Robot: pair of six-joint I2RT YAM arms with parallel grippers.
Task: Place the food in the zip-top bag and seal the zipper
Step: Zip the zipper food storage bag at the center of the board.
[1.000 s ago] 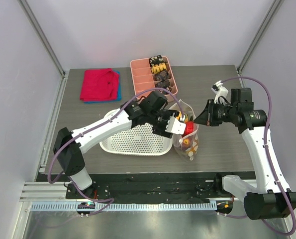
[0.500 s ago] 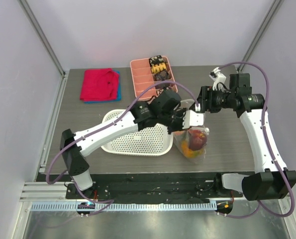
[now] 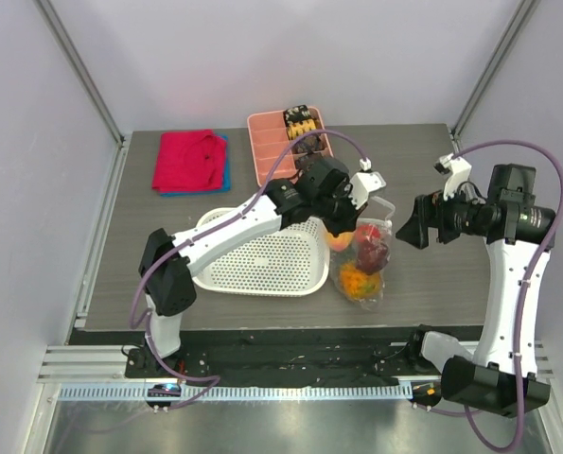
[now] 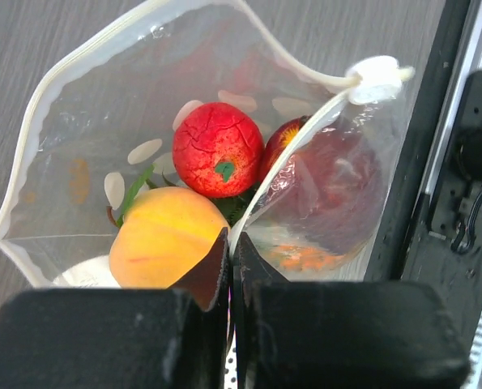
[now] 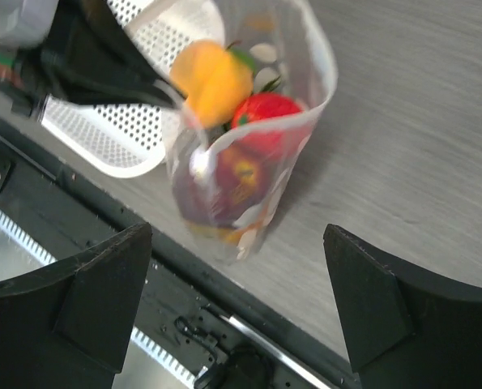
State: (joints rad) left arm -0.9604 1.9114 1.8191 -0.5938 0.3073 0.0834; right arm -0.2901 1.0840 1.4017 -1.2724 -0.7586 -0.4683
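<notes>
No text, label, brand or number can be read in any view. The clear soft plastic zip-top bag (image 4: 78,146) carries only printed white oval dots (image 4: 145,151), with no lettering on it.

Clear white-dotted zip-top bag (image 4: 103,121), orange peach (image 4: 164,235)

Lighting's bright and even from overhead, just soft shadows on the grey wood-grain table (image 3: 404,142). Left wrist view is sharp, some sheen on the clear white-dotted plastic zip-top bag (image 4: 78,121). Right wrist view looks kinda smeared.
</notes>
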